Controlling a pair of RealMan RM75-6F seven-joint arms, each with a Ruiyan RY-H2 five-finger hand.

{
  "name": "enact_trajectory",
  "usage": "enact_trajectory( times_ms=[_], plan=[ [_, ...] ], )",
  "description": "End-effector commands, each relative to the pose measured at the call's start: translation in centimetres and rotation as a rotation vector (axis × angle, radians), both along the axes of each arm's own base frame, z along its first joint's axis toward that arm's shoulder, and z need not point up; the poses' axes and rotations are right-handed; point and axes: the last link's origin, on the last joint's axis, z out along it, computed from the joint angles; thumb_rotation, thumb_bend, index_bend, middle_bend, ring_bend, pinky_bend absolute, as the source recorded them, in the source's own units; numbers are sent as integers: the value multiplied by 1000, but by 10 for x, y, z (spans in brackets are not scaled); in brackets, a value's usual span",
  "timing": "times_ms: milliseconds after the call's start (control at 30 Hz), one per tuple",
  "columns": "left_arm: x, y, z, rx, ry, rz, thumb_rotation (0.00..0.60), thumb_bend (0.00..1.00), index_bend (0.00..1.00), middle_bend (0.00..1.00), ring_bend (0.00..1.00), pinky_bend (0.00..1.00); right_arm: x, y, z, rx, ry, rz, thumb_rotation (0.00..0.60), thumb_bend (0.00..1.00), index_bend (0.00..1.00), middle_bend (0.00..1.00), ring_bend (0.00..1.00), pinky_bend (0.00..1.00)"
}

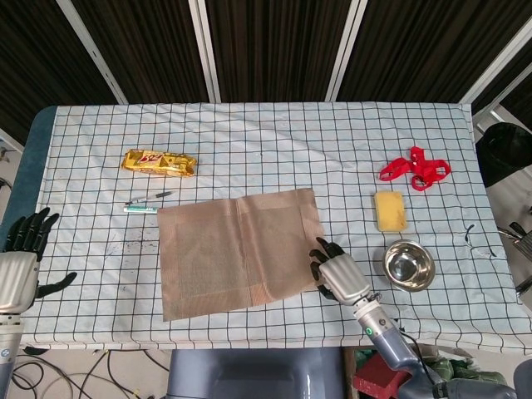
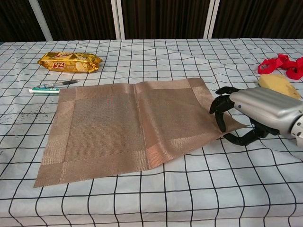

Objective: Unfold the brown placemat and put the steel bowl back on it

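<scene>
The brown placemat (image 1: 237, 249) (image 2: 128, 125) lies unfolded and flat on the checked cloth, a crease running down its middle. My right hand (image 1: 339, 274) (image 2: 258, 113) grips the mat's near right corner, fingers curled over the top edge and thumb below. The steel bowl (image 1: 408, 265) sits upright and empty on the cloth just right of that hand, off the mat; the chest view does not show it. My left hand (image 1: 21, 262) hovers off the table's left edge, fingers spread, holding nothing.
A gold snack bar (image 1: 160, 162) (image 2: 69, 61) and a pen with a small tube (image 1: 145, 205) (image 2: 52, 87) lie beyond the mat's far left corner. A yellow sponge (image 1: 389, 209) (image 2: 279, 85) and red strap (image 1: 416, 169) (image 2: 284, 64) lie at the right.
</scene>
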Motion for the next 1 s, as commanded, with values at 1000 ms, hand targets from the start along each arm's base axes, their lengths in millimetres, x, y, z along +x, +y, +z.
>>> enact_trajectory(
  times_ms=[1000],
  plan=[
    [1, -3, 0, -10, -5, -5, 600, 16, 0, 0, 0, 0, 4, 42, -22, 9, -60, -59, 600, 439, 648, 250, 59, 176]
  ],
)
